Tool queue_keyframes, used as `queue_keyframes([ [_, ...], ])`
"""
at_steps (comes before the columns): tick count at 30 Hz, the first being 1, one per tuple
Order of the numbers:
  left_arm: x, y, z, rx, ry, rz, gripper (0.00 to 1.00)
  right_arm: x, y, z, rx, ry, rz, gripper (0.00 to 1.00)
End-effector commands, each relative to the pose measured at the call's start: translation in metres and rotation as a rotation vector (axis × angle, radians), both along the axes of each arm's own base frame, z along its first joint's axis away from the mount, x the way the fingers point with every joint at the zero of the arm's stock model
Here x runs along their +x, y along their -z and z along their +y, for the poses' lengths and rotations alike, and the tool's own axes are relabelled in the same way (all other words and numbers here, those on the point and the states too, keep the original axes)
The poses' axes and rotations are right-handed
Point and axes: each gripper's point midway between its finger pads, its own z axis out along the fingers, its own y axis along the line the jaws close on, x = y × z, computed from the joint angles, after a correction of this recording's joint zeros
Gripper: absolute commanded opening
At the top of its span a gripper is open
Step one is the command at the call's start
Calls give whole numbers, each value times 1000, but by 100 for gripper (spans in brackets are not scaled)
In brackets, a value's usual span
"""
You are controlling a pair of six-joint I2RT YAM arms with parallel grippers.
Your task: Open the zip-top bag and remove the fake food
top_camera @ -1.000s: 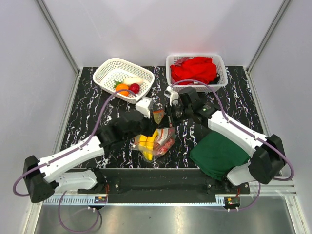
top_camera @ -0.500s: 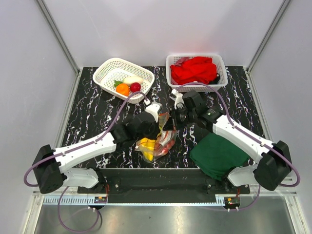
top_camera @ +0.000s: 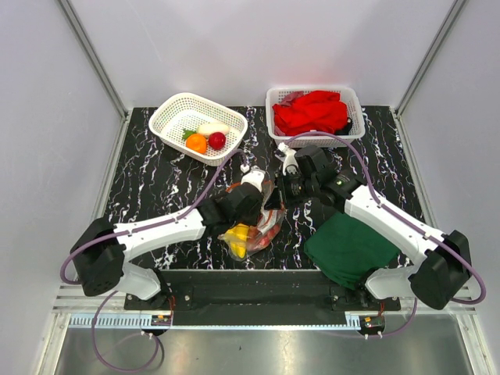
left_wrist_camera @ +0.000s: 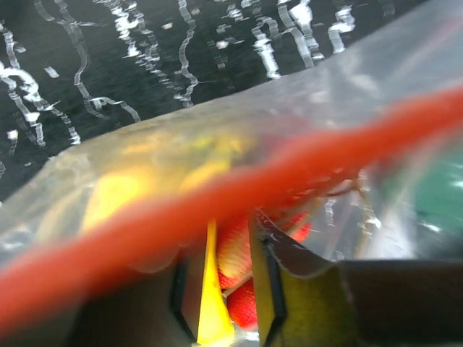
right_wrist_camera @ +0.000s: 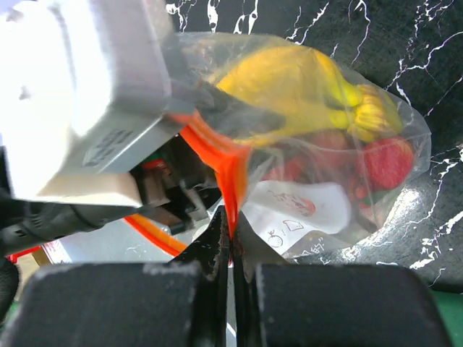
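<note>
The zip-top bag [top_camera: 254, 226] lies at the table's middle front, clear plastic with an orange-red zip strip [right_wrist_camera: 226, 163]. Inside it are fake food pieces: yellow bananas [right_wrist_camera: 289, 79] and red pieces [right_wrist_camera: 383, 163]. My right gripper [top_camera: 276, 199] is shut on the zip strip, which it pinches between its jaws [right_wrist_camera: 231, 235]. My left gripper [top_camera: 262, 201] reaches into the bag through its open mouth. Its fingers [left_wrist_camera: 264, 282] stand apart, with red food showing between them behind the blurred strip [left_wrist_camera: 289, 159].
A white basket [top_camera: 168, 109] at the back left holds an orange [top_camera: 196, 144], a red apple [top_camera: 216, 140] and a pale piece [top_camera: 212, 128]. A white basket [top_camera: 353, 98] at the back right holds red cloth. A dark green cloth [top_camera: 348, 246] lies front right of the bag.
My left gripper has moved down, from the bag's top edge into its open mouth, next to the right gripper. The right gripper has kept its hold on the strip.
</note>
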Motion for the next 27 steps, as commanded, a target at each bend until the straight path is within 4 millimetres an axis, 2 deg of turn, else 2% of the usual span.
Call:
queue_keyframes([
  [1, 16, -15, -2, 17, -25, -87, 34, 0, -24, -1, 32, 3, -65, 0],
  [6, -6, -15, -33, -111, 150, -39, 28, -1, -27, -2, 38, 3, -69, 0],
  [8, -12, -19, -39, -184, 182, -41, 27, -1, -24, -3, 29, 7, -70, 0],
  [12, -18, -21, -44, -223, 216, -39, 27, -3, -22, -5, 25, 6, -69, 0],
  [19, -25, -26, -49, -286, 278, -73, 44, -8, -18, -10, 18, 6, -68, 0],
  [25, -29, -16, -55, -296, 302, -44, 50, -12, -18, -11, 25, 3, -68, 0],
  [27, -29, -21, -58, -326, 299, -50, 50, -12, -17, -13, 24, 2, -68, 0],
])
